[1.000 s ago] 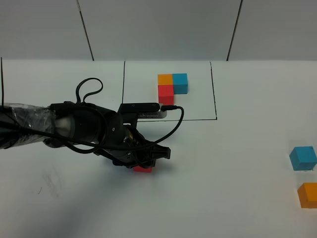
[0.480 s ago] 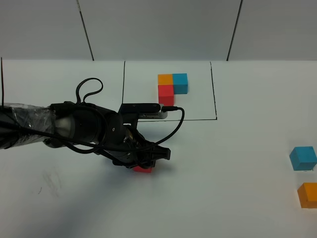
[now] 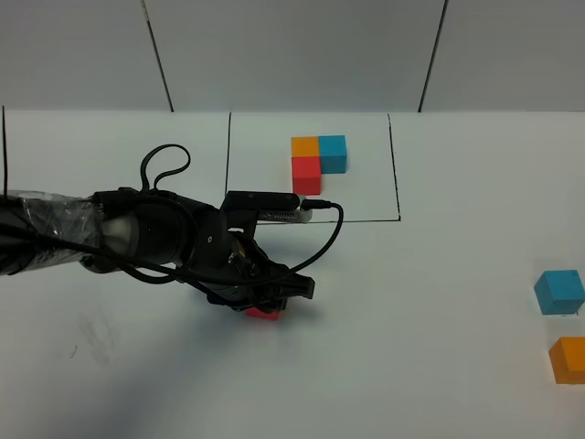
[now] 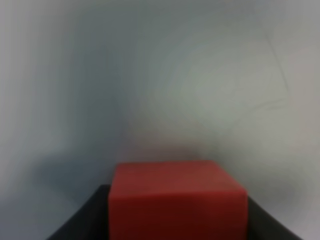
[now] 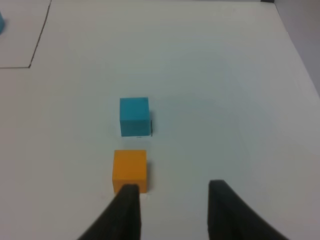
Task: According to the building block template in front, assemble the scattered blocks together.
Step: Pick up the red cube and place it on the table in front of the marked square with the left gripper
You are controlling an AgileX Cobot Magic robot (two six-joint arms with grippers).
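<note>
Three loose cubes and one template (image 3: 317, 161) lie on the white table (image 3: 430, 311) before you. The template is an L of orange, blue and red cubes joined squarely. It sits at the far middle of the table, inside a thin black rectangle (image 3: 394, 165).

Left arm: your left gripper (image 3: 272, 300) is down at the table, in front of the rectangle's near edge and left of centre. It covers the red cube (image 3: 264, 314), of which the high view shows only a sliver beneath the black fingers. In the left wrist view the red cube (image 4: 177, 200) fills the space between the two dark fingers (image 4: 82, 222). They meet its opposite side faces, so the jaws are closed onto the cube with no visible gap. You cannot tell from either view whether the cube rests on the table or is raised slightly.

Right arm: the blue cube (image 3: 558, 291) and the orange cube (image 3: 569, 358) stand at the right edge of the table, well apart from the red cube and the template. The blue one is farther back and the orange one nearer, close together but not touching. In the right wrist view the jaws of your right gripper (image 5: 172, 192) stand partly open and hold nothing. The orange cube (image 5: 130, 170) lies just beyond the tip of one finger (image 5: 127, 210), to one side of the gap, and the blue cube (image 5: 134, 116) is just past it.
</note>
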